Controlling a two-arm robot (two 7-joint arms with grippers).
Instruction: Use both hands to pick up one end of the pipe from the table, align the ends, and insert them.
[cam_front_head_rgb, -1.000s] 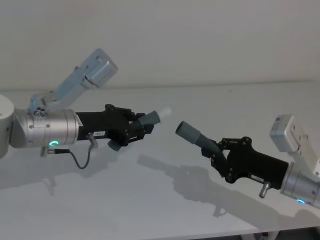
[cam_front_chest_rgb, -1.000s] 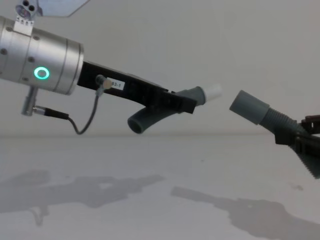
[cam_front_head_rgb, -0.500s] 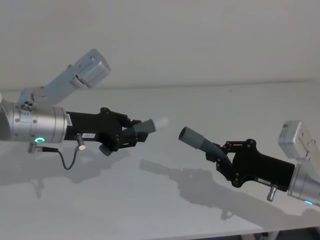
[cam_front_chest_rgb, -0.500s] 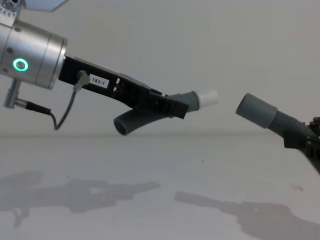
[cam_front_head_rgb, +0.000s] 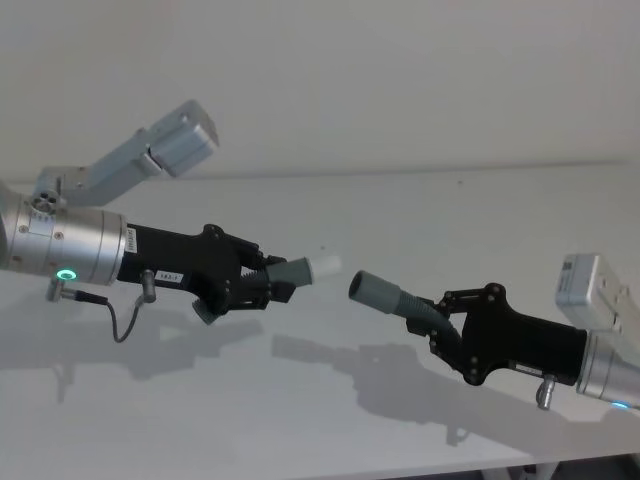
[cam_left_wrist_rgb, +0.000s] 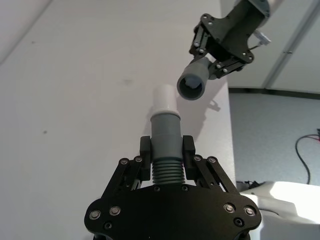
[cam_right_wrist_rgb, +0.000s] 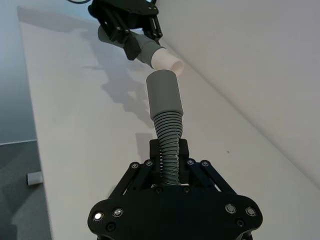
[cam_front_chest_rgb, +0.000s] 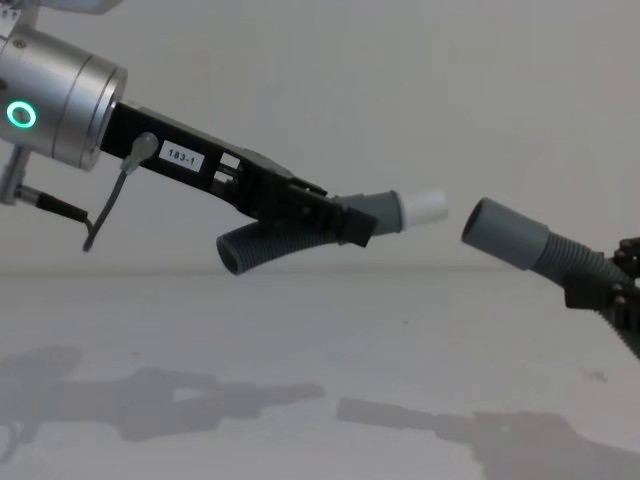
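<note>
MID-AIR OVER THE COUNTER (cam_front_head_rgb: 470, 210): Your left pincer (cam_front_head_rgb: 272, 284) is clamped on the ribbed part of the spigot piece (cam_front_head_rgb: 292, 271), just behind its smooth grey cuff, w/ the white tip (cam_front_head_rgb: 323, 266) pointing toward the robot's right. In the chest view the piece's other end curves down below the jaws. A white "183-1" label (cam_front_chest_rgb: 180, 157) sits on this pincer's black body.

Your right pincer (cam_front_head_rgb: 428, 318) grips the ribs of the socket piece (cam_front_head_rgb: 378, 292) the same way, its open cuff angled up & facing left toward the tip. The two ends are near but apart, w/ a small gap btwn them. In both head & chest views the socket mouth sits a little lower than the tip. From the left wrist cam the dark socket mouth lies off to one side of the tip, not in line w/ it.

Both pieces are clear of the counter, their shadows (cam_front_chest_rgb: 230, 400) cast on it below.
</note>
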